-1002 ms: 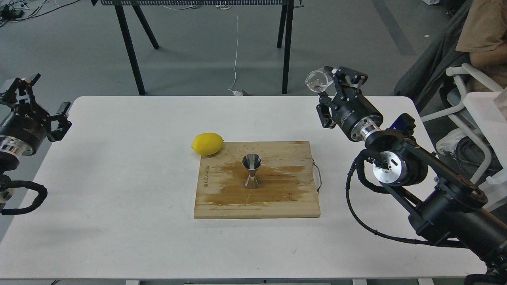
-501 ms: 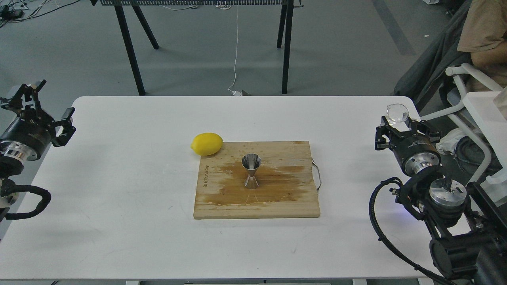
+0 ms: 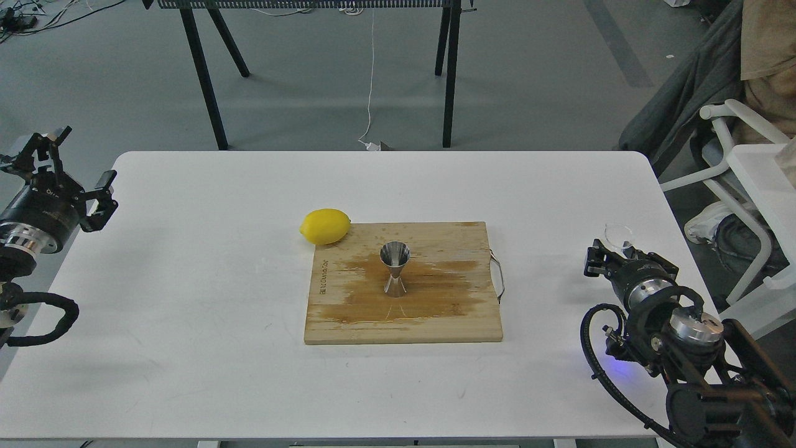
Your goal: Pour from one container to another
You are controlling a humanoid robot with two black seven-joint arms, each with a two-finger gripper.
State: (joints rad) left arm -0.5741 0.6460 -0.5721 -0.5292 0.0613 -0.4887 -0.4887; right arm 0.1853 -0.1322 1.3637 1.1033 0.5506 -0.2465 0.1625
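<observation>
The right gripper (image 3: 617,247) clasps the clear cup (image 3: 618,234) upright near the table's (image 3: 186,348) right edge — the pour looks finished; the jigger (image 3: 395,269) stands mid-board, setting-down remains.

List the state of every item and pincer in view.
Clear cup: held in the right pincer, low over the table's right edge.
Jigger: upright on the cutting board, untouched.
Cutting board: flat on the table, wet brown stain across its middle.
Lemon: resting at the board's far left corner.
Left pincer: open, empty, at the table's left edge.
</observation>
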